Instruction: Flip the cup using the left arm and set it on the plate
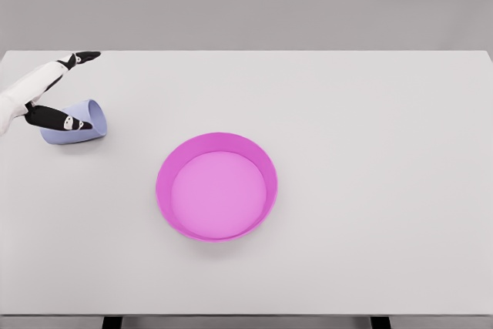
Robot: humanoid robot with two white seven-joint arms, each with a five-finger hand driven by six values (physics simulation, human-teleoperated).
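Observation:
A pale blue cup (pixel 86 130) lies on its side near the table's left edge, its rim pointing right. My left hand (pixel 81 88) comes in from the left and is open. One black-tipped finger (pixel 81 58) stretches out above and behind the cup. Another finger (pixel 60 119) lies across the cup's front, with no closed grasp visible. A magenta plate (pixel 163 182) with a raised rim sits upright in the middle of the table, to the right of the cup and nearer to me. Nothing is in it. The right arm does not show.
The white table (pixel 370 152) spans the whole view, with its front edge near the bottom of the picture and its far edge against a grey wall.

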